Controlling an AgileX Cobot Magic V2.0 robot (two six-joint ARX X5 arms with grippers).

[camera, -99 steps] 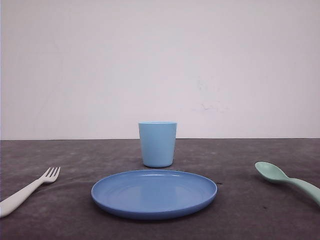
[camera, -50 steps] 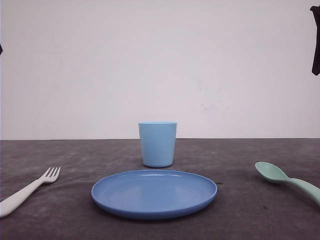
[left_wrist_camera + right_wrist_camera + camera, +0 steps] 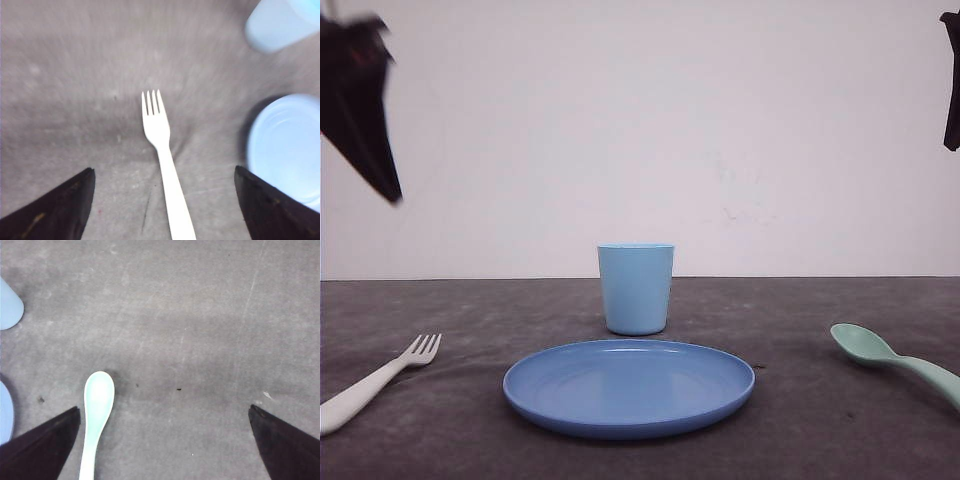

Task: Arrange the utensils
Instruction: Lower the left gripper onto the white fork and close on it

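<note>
My left wrist camera looks down on the fork (image 3: pixel 161 165) lying between the spread fingers of my left gripper (image 3: pixel 162 210); my right gripper (image 3: pixel 162 450), also spread wide, hangs over the spoon (image 3: pixel 96 410). From the front, plate (image 3: pixel 628 388) sits between them, cup (image 3: pixel 635 288) behind it.
</note>
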